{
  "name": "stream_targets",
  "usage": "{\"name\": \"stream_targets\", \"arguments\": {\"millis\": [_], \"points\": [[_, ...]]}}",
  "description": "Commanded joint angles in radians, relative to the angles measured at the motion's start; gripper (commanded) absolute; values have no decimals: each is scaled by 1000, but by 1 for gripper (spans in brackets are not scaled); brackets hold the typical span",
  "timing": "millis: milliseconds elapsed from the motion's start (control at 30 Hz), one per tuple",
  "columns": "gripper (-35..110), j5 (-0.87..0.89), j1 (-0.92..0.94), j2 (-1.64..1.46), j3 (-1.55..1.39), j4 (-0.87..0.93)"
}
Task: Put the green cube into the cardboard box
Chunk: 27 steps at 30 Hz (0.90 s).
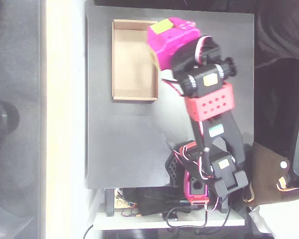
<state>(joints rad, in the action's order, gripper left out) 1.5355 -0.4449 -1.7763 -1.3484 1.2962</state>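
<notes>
Overhead view has my magenta pincer [162, 52] over the shallow tan cardboard box's [132, 62] right wall, jaws unreadable, cube unseen; next I'd judge a release inside.

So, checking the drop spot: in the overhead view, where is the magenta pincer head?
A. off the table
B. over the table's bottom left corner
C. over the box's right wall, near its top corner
C: the pincer overlaps the cardboard box at its upper right edge.
</notes>
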Motion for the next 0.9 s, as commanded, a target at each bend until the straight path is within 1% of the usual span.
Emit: {"name": "stream_targets", "arguments": {"millis": [0,867], "points": [[2,5,-37,23,12,-2],[2,15,-74,492,29,-14]]}}
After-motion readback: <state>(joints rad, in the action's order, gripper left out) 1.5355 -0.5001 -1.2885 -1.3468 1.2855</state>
